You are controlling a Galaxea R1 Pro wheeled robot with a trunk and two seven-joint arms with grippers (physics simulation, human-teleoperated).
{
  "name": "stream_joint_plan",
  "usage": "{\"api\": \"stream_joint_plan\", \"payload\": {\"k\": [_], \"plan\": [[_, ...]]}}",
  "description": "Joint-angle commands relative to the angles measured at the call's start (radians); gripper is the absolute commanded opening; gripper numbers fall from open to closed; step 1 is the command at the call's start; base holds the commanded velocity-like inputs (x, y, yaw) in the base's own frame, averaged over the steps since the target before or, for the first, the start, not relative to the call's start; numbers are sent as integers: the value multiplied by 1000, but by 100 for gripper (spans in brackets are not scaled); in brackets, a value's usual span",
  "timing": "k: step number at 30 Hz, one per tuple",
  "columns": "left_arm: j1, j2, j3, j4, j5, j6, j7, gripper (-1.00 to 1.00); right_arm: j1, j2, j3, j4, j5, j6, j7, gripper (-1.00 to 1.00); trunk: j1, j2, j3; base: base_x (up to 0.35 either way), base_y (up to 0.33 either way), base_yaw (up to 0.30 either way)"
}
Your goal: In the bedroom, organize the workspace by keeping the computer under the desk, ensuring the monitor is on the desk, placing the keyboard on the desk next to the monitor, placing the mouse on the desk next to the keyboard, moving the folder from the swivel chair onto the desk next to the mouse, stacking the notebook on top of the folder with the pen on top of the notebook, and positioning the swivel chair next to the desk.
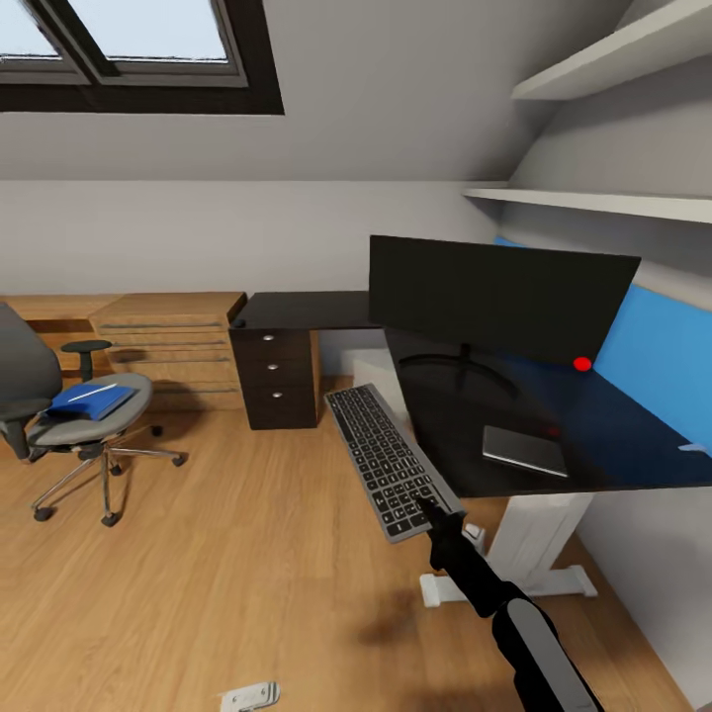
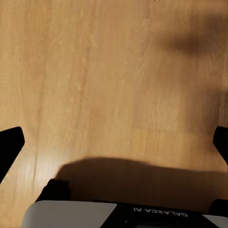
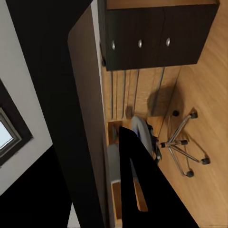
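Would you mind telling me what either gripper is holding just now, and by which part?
The right gripper holds the keyboard by its near short end, in the air beside the desk. The left gripper is open over bare floor, holding nothing.

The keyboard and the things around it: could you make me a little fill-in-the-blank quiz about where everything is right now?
1. The keyboard is held in the air by the robot's ____ gripper.
2. The monitor stands on the ____.
3. The blue folder lies on the seat of the ____.
4. The left gripper looks down at a bare ____ floor.

Missing words: right; desk; swivel chair; wooden
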State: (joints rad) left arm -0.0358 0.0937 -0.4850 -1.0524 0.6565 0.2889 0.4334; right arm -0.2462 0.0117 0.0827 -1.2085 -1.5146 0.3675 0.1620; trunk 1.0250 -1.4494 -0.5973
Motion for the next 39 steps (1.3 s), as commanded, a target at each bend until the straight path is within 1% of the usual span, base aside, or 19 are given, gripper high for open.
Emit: {"api": "stream_joint_plan", "payload": {"k": [1,4,7,13,18,24,30,39], "plan": [[-1,1,-4,-1,8,1,8,100,0,2,0,0,-6,1,-2,-100,0,-1,-1,0,330,62],[-1,1,-4,-1,8,1,8,100,-1,2,0,0,-6,0,-2,-100,0,-1,1,0,320,113],[-1,1,-4,-1,10,1,8,100,0,2,2,0,-6,-1,-2,-100,0,-1,4,0,149,159],[-1,1,-4,9,11,1,8,100,-1,1,37,0,-1,-3,-2,-100,0,-1,11,0,24,173],[-1,1,-4,12,11,1,8,100,-1,0,42,-1,-1,-3,2,-100,0,-1,18,0,2,140],[-1,1,-4,12,11,1,8,100,-1,1,50,-1,-1,-2,4,-100,0,-1,27,1,0,23],[-1,1,-4,12,9,1,8,100,0,1,52,-1,-1,-3,4,-100,0,-1,36,176,128,1],[-1,1,-4,12,9,1,8,100,-1,1,52,-1,0,-2,4,-100,0,-1,50,252,218,0]]}}
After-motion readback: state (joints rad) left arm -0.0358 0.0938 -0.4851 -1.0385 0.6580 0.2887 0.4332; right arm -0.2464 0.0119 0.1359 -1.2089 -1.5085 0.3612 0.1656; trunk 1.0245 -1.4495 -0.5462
